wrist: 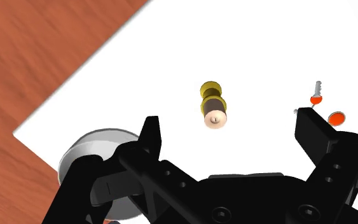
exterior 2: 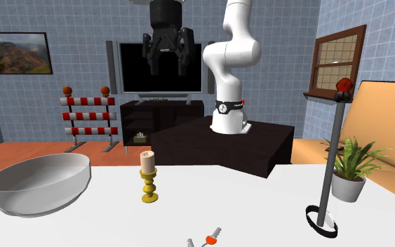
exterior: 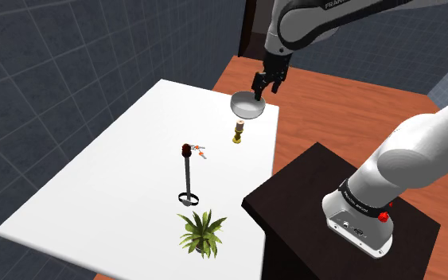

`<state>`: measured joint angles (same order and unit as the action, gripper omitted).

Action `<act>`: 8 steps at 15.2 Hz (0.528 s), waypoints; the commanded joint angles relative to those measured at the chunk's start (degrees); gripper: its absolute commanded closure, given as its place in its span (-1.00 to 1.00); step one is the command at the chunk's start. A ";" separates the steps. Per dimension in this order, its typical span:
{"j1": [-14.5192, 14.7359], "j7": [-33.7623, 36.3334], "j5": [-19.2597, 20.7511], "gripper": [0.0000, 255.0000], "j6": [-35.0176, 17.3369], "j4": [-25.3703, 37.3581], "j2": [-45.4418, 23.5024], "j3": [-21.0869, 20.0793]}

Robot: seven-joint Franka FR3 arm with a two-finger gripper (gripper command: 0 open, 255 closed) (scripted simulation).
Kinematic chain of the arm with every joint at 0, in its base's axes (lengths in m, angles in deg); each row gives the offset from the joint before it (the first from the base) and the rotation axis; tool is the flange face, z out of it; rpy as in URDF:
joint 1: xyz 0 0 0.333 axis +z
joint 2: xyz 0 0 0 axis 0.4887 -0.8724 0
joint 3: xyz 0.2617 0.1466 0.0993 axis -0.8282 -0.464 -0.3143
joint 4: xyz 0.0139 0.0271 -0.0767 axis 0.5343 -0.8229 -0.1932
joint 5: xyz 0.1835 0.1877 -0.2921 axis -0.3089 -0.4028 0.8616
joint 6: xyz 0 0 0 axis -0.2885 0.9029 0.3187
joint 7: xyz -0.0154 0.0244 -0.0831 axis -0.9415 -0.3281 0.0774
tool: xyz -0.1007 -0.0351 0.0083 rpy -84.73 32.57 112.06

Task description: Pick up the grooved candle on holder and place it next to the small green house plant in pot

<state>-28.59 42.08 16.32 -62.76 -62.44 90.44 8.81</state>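
Note:
A short cream candle on a gold holder (exterior: 236,131) stands upright on the white table (exterior: 95,183), near the edge by the wood floor. In the second exterior view the candle (exterior 2: 147,177) stands at the table's middle. The green plant in a pale pot (exterior: 201,232) (exterior 2: 350,165) sits far from it, at the table's near corner in the shoulder view. My black gripper (exterior: 266,86) (exterior 2: 168,59) hangs open well above the table, over the candle and bowl. In the wrist view the candle (wrist: 213,108) lies between and beyond the spread fingers of the gripper (wrist: 228,121), which hold nothing.
A grey bowl (exterior: 246,105) (exterior 2: 40,184) (wrist: 98,149) sits close beside the candle. A tall dark post with a red top (exterior: 188,171) (exterior 2: 332,140) stands between candle and plant. Small orange-and-silver bits (exterior: 200,151) (wrist: 317,95) lie near it. The dark stand (exterior: 309,191) borders the table.

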 commanded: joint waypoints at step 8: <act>-0.13 -1.04 2.23 -1.00 -14.25 3.07 -19.28 -0.27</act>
<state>-28.65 41.18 18.19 -75.15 -60.00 73.85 8.50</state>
